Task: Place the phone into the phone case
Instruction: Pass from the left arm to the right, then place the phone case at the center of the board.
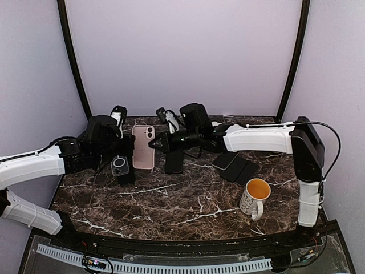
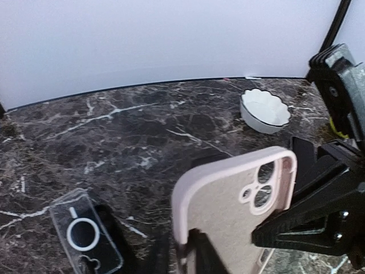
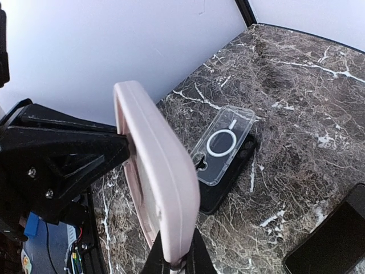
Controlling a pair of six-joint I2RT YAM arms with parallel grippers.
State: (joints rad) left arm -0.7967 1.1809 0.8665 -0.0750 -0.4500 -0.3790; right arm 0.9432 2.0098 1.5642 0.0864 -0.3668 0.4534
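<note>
The pink phone case point(image 1: 143, 147) is held above the table between both grippers, and its grey inside shows empty in the left wrist view point(image 2: 234, 211). My left gripper point(image 1: 132, 152) is shut on its left edge, with fingers point(image 2: 201, 251) at the case's upper half. My right gripper point(image 1: 154, 144) is shut on its right edge, pinching the rim point(image 3: 175, 260). The case shows edge-on in the right wrist view point(image 3: 157, 165). A black phone point(image 1: 174, 161) lies flat on the table just right of the case and also shows in the right wrist view point(image 3: 336, 240).
A clear case with a white ring point(image 1: 120, 166) lies on a black slab left of the pink case. Several dark slabs point(image 1: 235, 165) lie at the right. A mug with an orange inside point(image 1: 254, 197) stands front right. A white bowl point(image 2: 263, 109) is at the back.
</note>
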